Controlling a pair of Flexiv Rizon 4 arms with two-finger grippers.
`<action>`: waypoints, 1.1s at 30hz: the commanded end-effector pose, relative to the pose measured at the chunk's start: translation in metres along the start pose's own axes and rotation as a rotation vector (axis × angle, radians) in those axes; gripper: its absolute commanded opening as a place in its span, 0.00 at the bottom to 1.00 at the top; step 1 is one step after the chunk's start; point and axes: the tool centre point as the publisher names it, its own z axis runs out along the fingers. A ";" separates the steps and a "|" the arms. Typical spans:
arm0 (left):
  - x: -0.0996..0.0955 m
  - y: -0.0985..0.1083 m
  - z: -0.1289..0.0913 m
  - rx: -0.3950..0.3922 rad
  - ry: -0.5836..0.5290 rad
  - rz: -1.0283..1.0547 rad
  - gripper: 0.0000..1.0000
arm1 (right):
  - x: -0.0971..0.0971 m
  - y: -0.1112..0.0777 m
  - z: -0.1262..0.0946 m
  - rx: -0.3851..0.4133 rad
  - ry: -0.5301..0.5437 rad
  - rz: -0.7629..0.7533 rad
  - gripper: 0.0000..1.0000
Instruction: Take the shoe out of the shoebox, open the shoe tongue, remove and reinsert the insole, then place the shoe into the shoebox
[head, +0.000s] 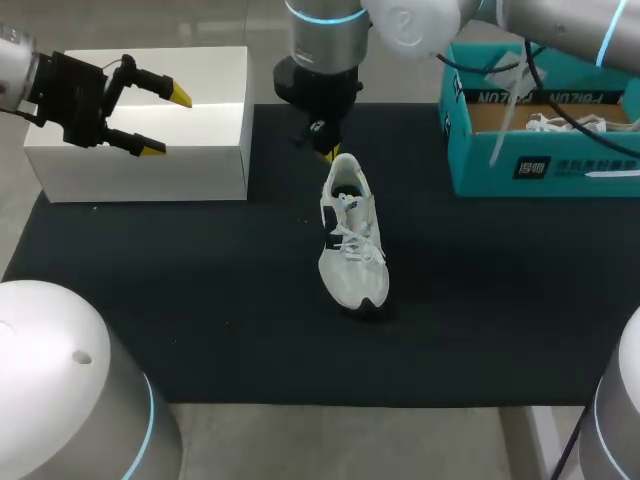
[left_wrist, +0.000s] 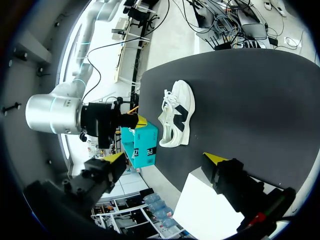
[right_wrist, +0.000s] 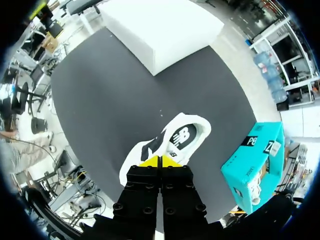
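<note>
A white shoe (head: 350, 235) with dark patches stands upright on the black mat (head: 200, 300), toe toward the table's front; it also shows in the wrist views (left_wrist: 176, 116) (right_wrist: 172, 140). My right gripper (head: 325, 148) (right_wrist: 160, 161) hangs just above and behind its heel, yellow tips pressed together with nothing between them. The teal shoebox (head: 540, 140) (right_wrist: 255, 160) sits open at the back right with white laces inside. My left gripper (head: 155, 120) (left_wrist: 165, 159) is wide open above the white box, holding nothing.
A white box (head: 150, 130) (right_wrist: 160, 30) stands at the mat's back left corner, under my left gripper. The mat's front half lies bare around the shoe. My right arm crosses above the teal shoebox.
</note>
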 end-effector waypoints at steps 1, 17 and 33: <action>0.000 0.001 0.000 0.001 0.004 0.000 1.00 | -0.005 -0.009 0.004 -0.096 0.073 -0.166 0.00; 0.000 0.001 0.000 0.001 0.004 0.000 1.00 | -0.005 -0.009 0.004 -0.096 0.073 -0.166 0.00; 0.000 0.001 0.000 0.001 0.004 0.000 1.00 | -0.023 -0.008 0.000 -0.108 0.068 -0.285 0.00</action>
